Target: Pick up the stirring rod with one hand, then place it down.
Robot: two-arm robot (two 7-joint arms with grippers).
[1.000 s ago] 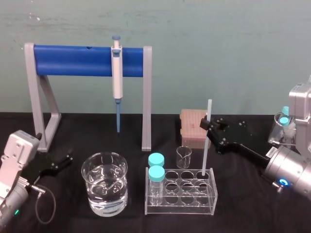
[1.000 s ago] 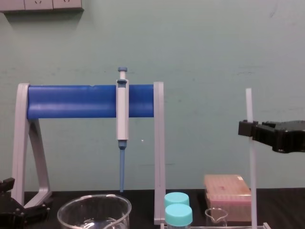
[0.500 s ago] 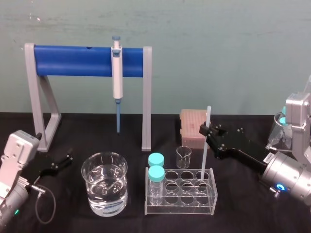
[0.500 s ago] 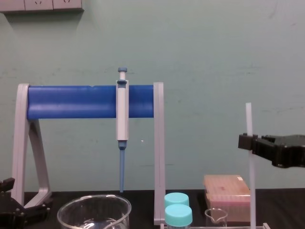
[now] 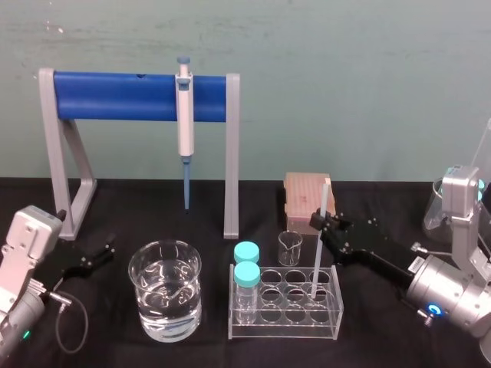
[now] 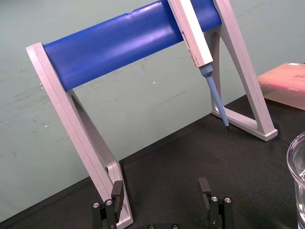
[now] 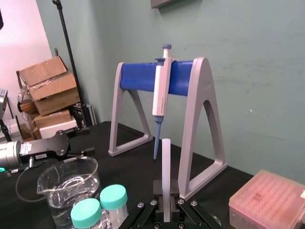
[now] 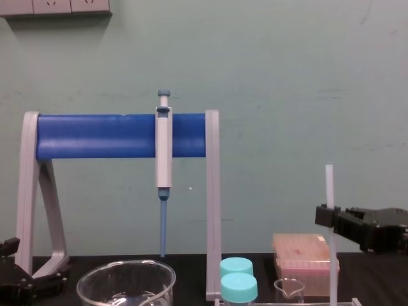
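Note:
The stirring rod (image 5: pixel 321 222) is a thin whitish stick held nearly upright, its lower end down inside a back-right hole of the clear tube rack (image 5: pixel 284 328). My right gripper (image 5: pixel 317 223) is shut on the rod a little above its middle, reaching in from the right. In the chest view the rod (image 8: pixel 329 185) sticks up above the right gripper (image 8: pixel 326 216). In the right wrist view the rod (image 7: pixel 166 162) stands between the black jaws of the right gripper (image 7: pixel 166 206). My left gripper (image 5: pixel 90 257) rests open on the table at the left, with nothing between its fingers (image 6: pixel 205 186).
A water beaker (image 5: pixel 165 290) stands left of the rack. Two teal-capped vials (image 5: pixel 246 264) fill the rack's left holes. A small glass beaker (image 5: pixel 290 247) and pink tip box (image 5: pixel 304 195) sit behind it. The grey stand (image 5: pixel 231 153) holds a pipette (image 5: pixel 184 111).
My right gripper has come down and slightly left with the rod. The rod's lower end has sunk deeper into the rack. The left arm has not moved.

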